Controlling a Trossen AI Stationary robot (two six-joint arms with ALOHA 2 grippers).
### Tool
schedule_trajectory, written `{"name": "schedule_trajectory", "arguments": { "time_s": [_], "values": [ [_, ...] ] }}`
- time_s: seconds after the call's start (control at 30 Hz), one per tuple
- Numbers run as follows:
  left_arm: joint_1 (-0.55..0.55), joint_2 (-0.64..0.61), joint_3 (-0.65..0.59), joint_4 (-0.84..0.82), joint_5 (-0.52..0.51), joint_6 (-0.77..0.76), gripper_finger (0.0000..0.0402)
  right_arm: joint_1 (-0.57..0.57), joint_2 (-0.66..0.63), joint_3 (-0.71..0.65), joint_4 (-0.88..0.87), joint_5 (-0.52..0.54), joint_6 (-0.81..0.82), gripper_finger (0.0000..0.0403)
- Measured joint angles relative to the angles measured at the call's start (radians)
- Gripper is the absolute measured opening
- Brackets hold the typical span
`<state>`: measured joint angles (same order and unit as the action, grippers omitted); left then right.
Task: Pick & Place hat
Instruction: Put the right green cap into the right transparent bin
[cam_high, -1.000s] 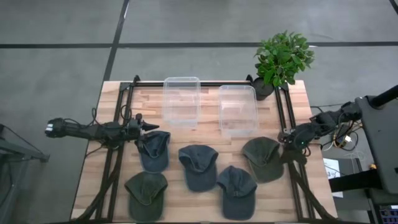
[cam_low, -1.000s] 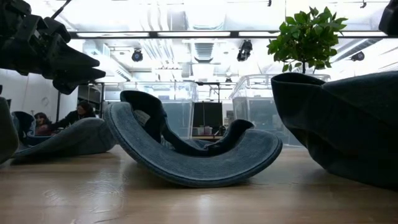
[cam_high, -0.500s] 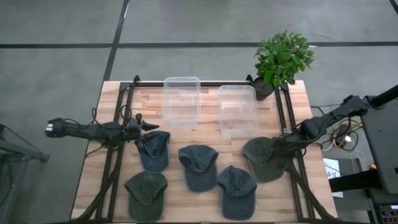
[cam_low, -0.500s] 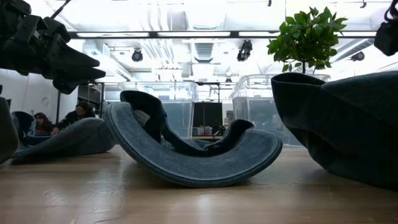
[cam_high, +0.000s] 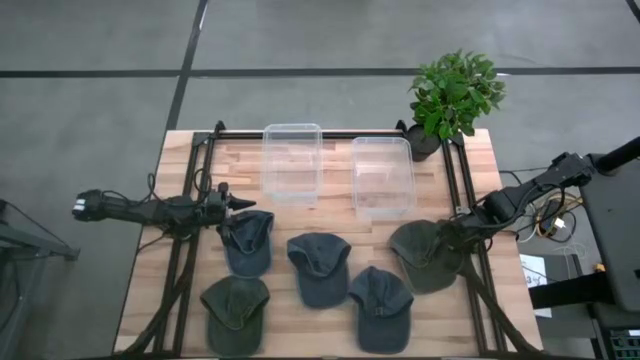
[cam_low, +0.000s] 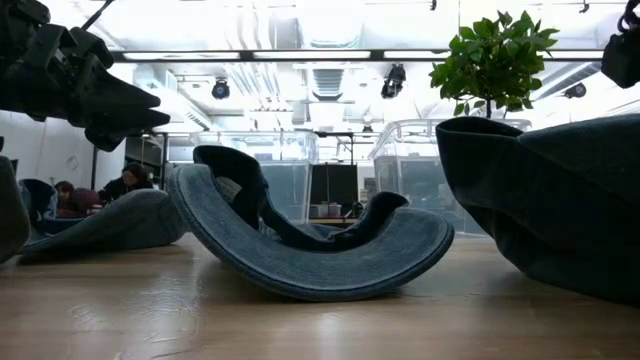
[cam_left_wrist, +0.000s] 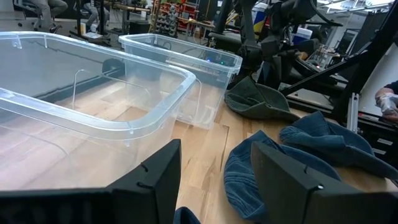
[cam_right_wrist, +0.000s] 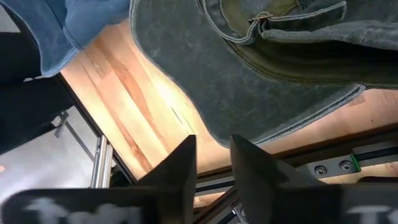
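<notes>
My right gripper (cam_high: 452, 228) sits low at the right edge of the table (cam_high: 300, 325), just over the rim of the dark green hat (cam_high: 424, 255) that lies there. From that wrist I look past my own two fingers (cam_right_wrist: 176, 167) — they stand a little apart, a narrow gap between them, with nothing pinched. Right beyond them is the hat's grey-green brim (cam_right_wrist: 249, 81), then bare wood, and a blue hat (cam_right_wrist: 68, 22) at the far corner of that view.

My left gripper (cam_high: 236, 204) hangs over the left side of the table, jaws about half open and empty, beside the upper end of a blue hat (cam_high: 247, 240). Past its fingers (cam_left_wrist: 283, 177) I see that blue cloth (cam_left_wrist: 273, 168), then the two clear plastic bins (cam_left_wrist: 93, 99), then the green hat (cam_left_wrist: 258, 102) well across the table with my other arm above it.

From above, five hats lie in a loose band across the near half of the table: a green one (cam_high: 235, 312) at the front left, the blue one near my left jaws, two more blue ones (cam_high: 318, 265) (cam_high: 380, 305) in the middle, and the green one at the right. Behind them stand the two bins (cam_high: 292, 160) (cam_high: 382, 175) side by side — and a potted plant (cam_high: 452, 95) at the far right corner.
</notes>
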<state>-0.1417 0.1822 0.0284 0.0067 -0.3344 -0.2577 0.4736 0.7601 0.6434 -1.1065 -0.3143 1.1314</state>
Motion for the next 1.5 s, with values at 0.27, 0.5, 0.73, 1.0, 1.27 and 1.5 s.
{"name": "schedule_trajectory", "arguments": {
  "time_s": [0.27,0.5,0.73,1.0,1.27,1.5],
  "values": [
    [0.000,0.000,0.000,0.000,0.000,0.000,0.0187,0.000,0.026,-0.003,0.008,0.030,0.052,0.0192],
    [0.000,0.000,0.000,0.001,0.000,0.000,0.0187,0.000,0.056,-0.005,0.013,0.093,0.111,0.0214],
    [0.000,0.000,0.000,0.001,0.000,0.000,0.0187,0.002,0.057,-0.005,0.021,0.023,0.133,0.0200],
    [0.000,0.000,0.000,0.001,0.000,0.000,0.0187,0.002,0.058,-0.004,0.025,-0.002,0.153,0.0194],
    [0.000,0.000,0.000,0.001,0.000,0.000,0.0187,0.048,0.061,-0.007,0.023,0.034,0.255,0.0194],
    [0.000,0.000,0.000,0.001,0.000,0.000,0.0187,0.115,0.082,-0.010,0.012,0.185,0.461,0.0194]
  ]
}}
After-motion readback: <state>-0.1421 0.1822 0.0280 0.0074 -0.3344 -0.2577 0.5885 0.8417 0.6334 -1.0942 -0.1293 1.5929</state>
